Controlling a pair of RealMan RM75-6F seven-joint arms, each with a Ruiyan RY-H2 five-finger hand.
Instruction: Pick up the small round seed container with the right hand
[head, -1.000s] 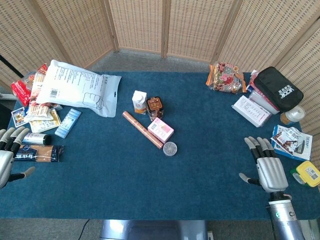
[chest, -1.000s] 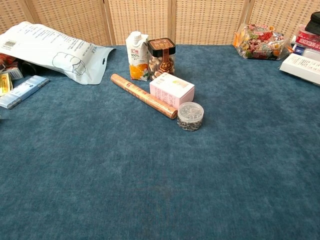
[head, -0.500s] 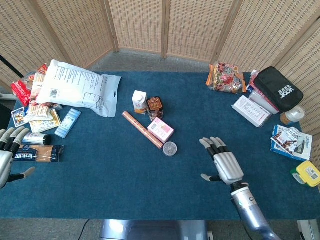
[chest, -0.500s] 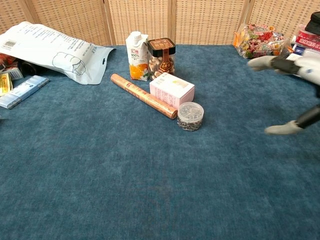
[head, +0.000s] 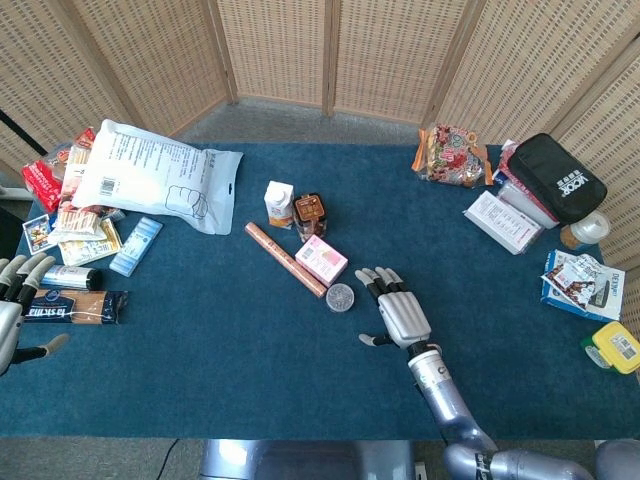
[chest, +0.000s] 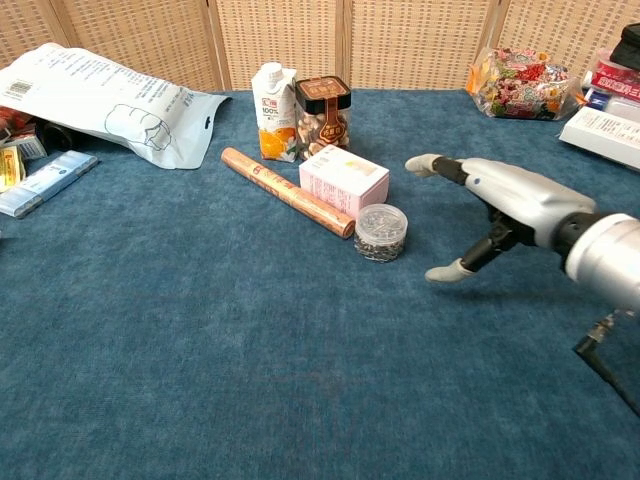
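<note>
The small round seed container (head: 340, 297) (chest: 381, 232), clear with dark seeds and a pale lid, stands on the blue table at the lower end of a brown tube. My right hand (head: 397, 313) (chest: 500, 205) hovers just to its right, fingers spread and holding nothing, thumb pointing toward the container with a small gap between them. My left hand (head: 15, 310) hovers at the far left table edge, fingers apart and empty; the chest view does not show it.
Touching the container's far side are a brown tube (head: 285, 259) and a pink box (head: 321, 260). Behind them stand a juice carton (head: 279, 203) and a nut jar (head: 310, 216). A white bag (head: 150, 172) and snack packets fill the left; boxes and a black pouch (head: 556, 177) crowd the right.
My right hand has swept left across the table from the right edge to just beside the seed container. The left hand and all objects stayed put.
</note>
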